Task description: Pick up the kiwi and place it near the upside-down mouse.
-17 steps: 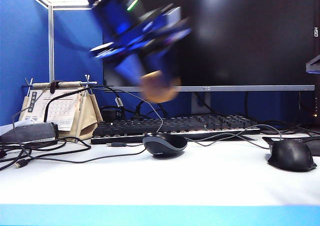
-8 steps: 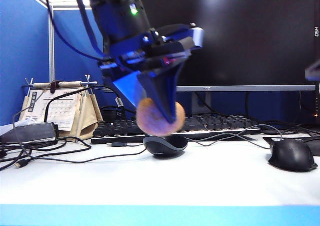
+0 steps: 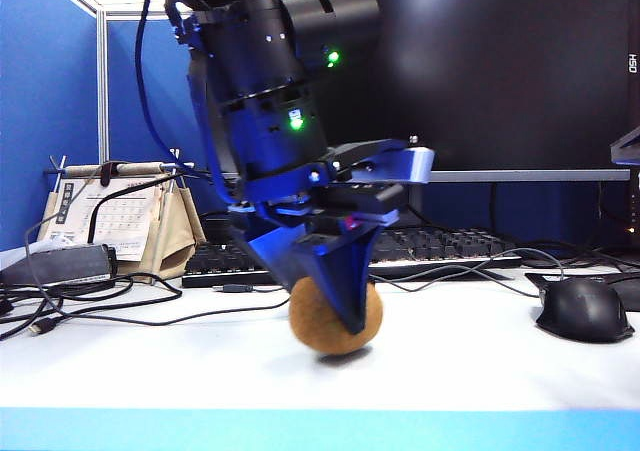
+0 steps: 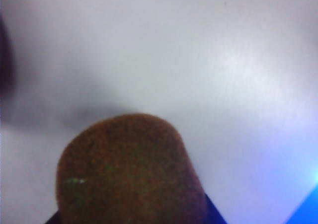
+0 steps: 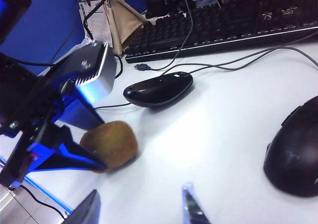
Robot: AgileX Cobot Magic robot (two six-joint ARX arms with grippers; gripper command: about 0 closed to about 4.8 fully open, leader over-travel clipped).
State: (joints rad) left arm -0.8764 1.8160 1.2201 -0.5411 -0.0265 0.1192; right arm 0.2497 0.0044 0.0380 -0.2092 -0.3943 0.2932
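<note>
left gripper [image 3: 335,316] has come down w/ the kiwi [image 3: 335,316] clamped, now at the desk just in front of the upside-down mouse [image 5: 159,88], so prob ready to let go; right gripper [image 5: 141,208] hangs back near the mouse, fingers apart, empty.

Fuzzy kiwi [image 3: 335,318], glossy upside-down mouse [image 5: 158,88]

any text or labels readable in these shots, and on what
"HSD", running vertically: on the monitor bezel's right edge, small, so uncertain.
Desk calendar: grid and a printed strip, too small to read.
Keyboard key legends: too blurred.
Upside-down mouse underside mark: illegible.
Kiwi, held in the left claw: no text.
</note>
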